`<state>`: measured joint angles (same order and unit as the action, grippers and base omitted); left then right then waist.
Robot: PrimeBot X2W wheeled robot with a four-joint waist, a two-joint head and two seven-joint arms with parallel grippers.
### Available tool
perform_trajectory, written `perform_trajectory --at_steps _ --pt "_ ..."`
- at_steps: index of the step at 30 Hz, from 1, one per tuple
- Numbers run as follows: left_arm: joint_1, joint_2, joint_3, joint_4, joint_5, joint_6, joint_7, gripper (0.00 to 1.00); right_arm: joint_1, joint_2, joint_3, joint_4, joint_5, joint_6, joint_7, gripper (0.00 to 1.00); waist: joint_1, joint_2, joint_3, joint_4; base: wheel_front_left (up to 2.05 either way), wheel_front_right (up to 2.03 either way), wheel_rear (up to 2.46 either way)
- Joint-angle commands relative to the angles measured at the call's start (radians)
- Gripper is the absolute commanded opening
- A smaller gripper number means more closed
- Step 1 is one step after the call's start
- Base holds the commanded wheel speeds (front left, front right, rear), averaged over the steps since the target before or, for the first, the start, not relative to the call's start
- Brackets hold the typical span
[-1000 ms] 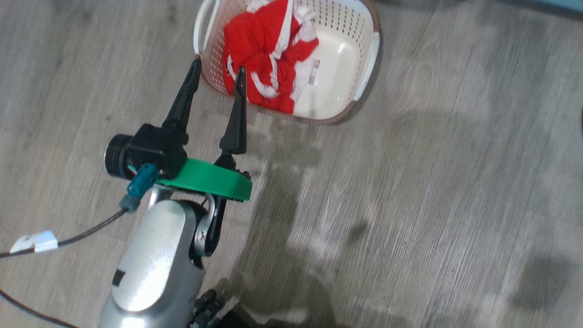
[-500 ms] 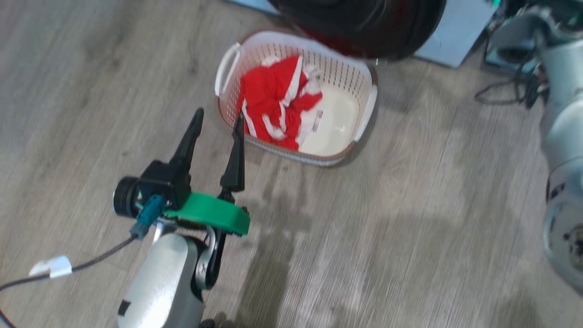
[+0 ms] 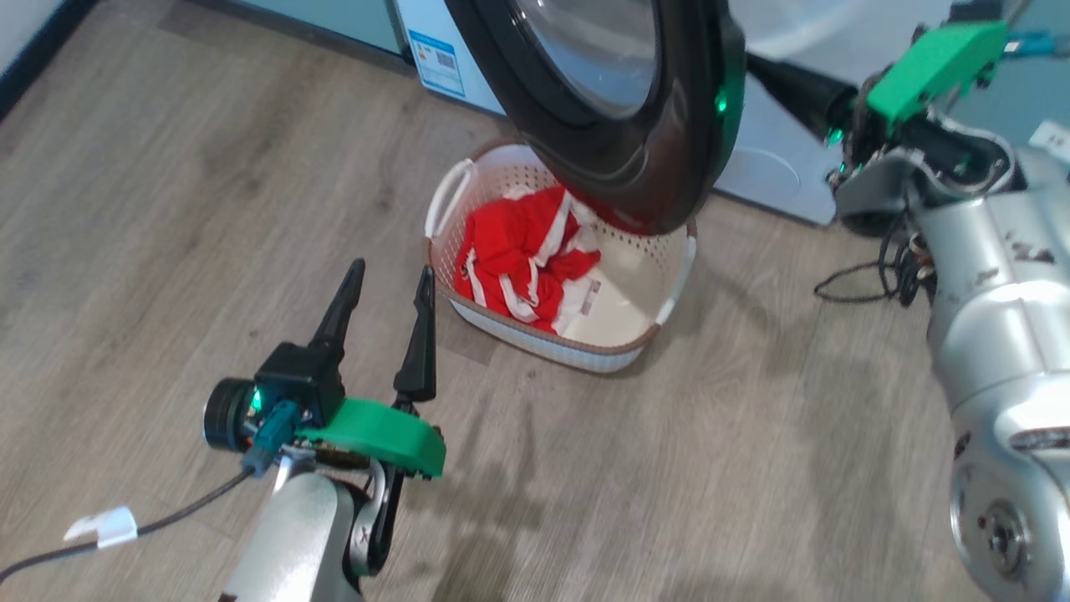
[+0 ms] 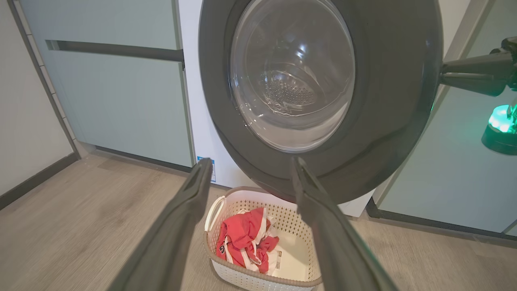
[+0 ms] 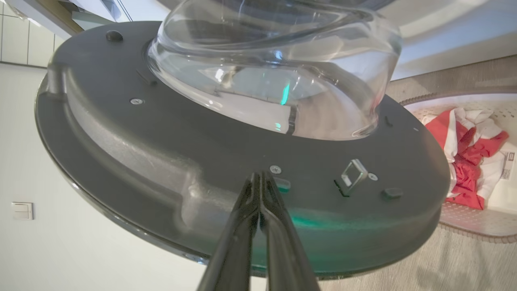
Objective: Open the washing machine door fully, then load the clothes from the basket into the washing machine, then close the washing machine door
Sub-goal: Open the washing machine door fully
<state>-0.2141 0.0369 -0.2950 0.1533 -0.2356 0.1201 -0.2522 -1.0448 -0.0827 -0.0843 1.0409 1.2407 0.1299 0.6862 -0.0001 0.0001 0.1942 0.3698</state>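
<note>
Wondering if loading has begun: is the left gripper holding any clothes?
No, the left gripper is open and empty, apart from the basket, where the red clothes lie.

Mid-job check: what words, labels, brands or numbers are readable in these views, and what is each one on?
No text is legible.
Blue label sticker on the white front-loading washing machine: print too small to read.
White label sticker on the base of the cream perforated plastic basket: dark lines only, too blurred to read.
White tag on the black cable: no writing visible.
</note>
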Motion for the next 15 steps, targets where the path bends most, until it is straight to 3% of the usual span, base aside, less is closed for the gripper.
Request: perform_trajectory --at_steps 1,15 --pt "-0.01 0.013 0.034 -0.025 0.011 -0.004 -0.01 1.0 -0.013 0.032 0.025 -0.04 0.018 0.001 0.012 0.0 0.0001 -0.0001 -0.02 0.019 0.0 0.0 0.0" --pt "0.025 0.013 0.039 -0.01 0.018 -0.015 -0.01 1.0 0.077 0.032 0.257 -0.06 0.252 0.001 -0.039 0.0 0.0001 -0.0001 -0.068 0.115 0.0 0.0 0.0"
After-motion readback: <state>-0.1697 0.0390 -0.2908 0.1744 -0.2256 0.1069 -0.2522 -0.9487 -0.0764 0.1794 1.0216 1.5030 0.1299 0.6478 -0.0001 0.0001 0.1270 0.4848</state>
